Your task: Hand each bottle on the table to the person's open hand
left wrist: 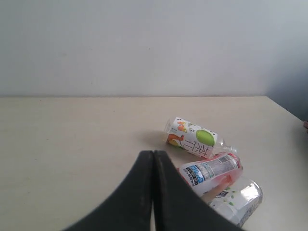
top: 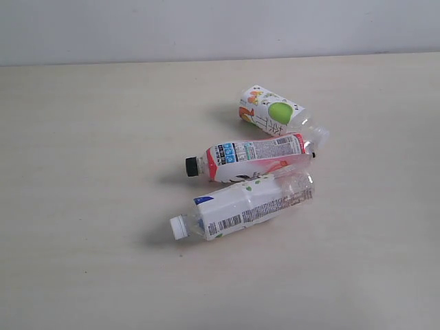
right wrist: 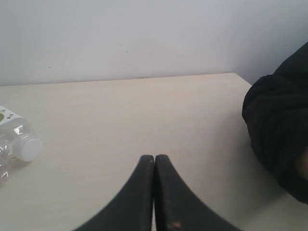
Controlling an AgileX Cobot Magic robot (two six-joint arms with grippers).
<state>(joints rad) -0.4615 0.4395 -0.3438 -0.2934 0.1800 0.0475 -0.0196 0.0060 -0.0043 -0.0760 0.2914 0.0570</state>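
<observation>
Both my grippers are pressed closed and empty: the left gripper (left wrist: pixel 153 155) has its tips together, the right gripper (right wrist: pixel 154 158) the same, with nothing between either pair. Three bottles lie on their sides, bunched right of centre on the table (top: pixel 89 206). The green-apple bottle (top: pixel 271 110) is farthest. The red-and-white bottle (top: pixel 251 157) is in the middle, black cap pointing left. The white-capped bottle (top: pixel 242 206) is nearest and seems to touch the red one.

I'd call this the very start of a pick, with nothing lifted and nothing handed over. Next I need to spread one pair of fingers and come down across a bottle's body. The near one looks easiest, with open table on its near and left sides.

A dark sleeve (right wrist: pixel 276 134) shows by the table's corner in my right wrist view, but I can't make out an open palm. There's wide bare table to the left, and the far edge runs along the wall (top: pixel 206 27).
</observation>
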